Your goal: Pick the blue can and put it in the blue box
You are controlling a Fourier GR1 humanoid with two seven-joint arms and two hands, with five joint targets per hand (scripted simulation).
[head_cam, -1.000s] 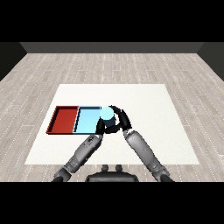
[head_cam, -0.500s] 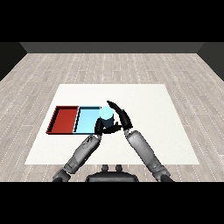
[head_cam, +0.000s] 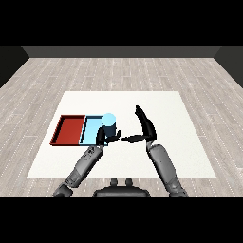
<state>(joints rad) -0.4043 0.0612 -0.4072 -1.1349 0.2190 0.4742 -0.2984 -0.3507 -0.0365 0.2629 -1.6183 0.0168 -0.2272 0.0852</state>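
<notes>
the blue can [head_cam: 108, 124] is held upright by the left hand, over the right end of the light blue tray [head_cam: 91, 128]. the red tray [head_cam: 69, 129] lies just to the left, touching the blue one, both on the white table [head_cam: 180, 118].

the right hand [head_cam: 144, 126] is to the right of the can and apart from it, with a clear gap of table between them. its fingers [head_cam: 140, 114] are straight and point away toward the far side, its thumb [head_cam: 130, 139] reaches left toward the can, and it holds nothing. the left hand [head_cam: 107, 137] sits just near of the can, at the tray's near right corner, and holds the can.

the can reads as a small rigid cylinder, probably light, with a smooth wall that could slide in a poor hold. being tall for its base, it may tip if nudged near the top. the best hold would be around the middle of its side wall, thumb on one side and fingers opposite, kept upright.
</notes>
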